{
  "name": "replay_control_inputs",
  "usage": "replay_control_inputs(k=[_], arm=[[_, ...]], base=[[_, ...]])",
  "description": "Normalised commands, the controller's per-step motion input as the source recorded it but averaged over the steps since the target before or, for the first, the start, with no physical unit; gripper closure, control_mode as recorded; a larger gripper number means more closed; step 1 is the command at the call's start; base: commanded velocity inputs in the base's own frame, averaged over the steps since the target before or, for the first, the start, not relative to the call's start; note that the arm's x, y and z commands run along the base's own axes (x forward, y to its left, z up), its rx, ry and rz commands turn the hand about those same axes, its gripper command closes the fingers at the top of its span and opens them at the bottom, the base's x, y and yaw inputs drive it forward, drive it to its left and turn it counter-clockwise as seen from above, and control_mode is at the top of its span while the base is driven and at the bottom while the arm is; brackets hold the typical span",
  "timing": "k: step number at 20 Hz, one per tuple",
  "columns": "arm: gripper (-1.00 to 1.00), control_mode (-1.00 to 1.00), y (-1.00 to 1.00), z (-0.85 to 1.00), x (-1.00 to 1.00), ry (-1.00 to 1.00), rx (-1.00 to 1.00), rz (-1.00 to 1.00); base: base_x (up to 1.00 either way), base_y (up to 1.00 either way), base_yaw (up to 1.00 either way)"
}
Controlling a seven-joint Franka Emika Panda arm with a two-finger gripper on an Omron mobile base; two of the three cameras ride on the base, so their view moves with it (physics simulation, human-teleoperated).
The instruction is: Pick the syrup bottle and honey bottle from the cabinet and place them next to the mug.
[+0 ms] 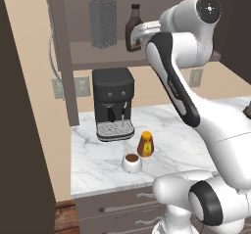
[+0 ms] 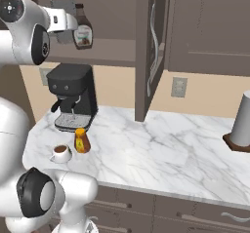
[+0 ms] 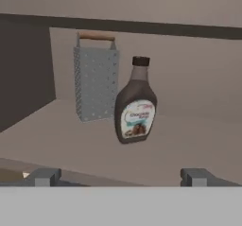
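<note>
You've got a white marble counter (image 2: 161, 144) over grey drawers (image 1: 117, 209), against a beige wall (image 2: 117, 87) with outlets (image 2: 179, 87). A black coffee machine (image 1: 113, 103) sits at the back, and a grey canister (image 2: 242, 120) on a dark base stands far right.

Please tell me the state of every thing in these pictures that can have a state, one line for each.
Tall dark brown syrup bottle: upright on the cabinet shelf, not held.
Short amber-orange honey bottle: upright on the marble counter, beside the mug.
Small white mug: upright, holds dark liquid.
Dark brown wooden cabinet: door open.
Grey metal box grater: upright on the shelf.
Gripper: jaws open, empty.
</note>
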Motion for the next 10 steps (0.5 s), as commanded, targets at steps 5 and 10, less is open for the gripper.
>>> replay_control_inputs(k=[5, 10], arm=[[-1.00, -1.00, -0.02, 0.43, 0.04, 0.00, 0.05, 0.00], [-1.00, -1.00, -0.20, 0.06, 0.10, 0.04, 0.01, 0.00]], base=[[0.00, 0.00, 0.00], [0.00, 0.00, 0.00]])
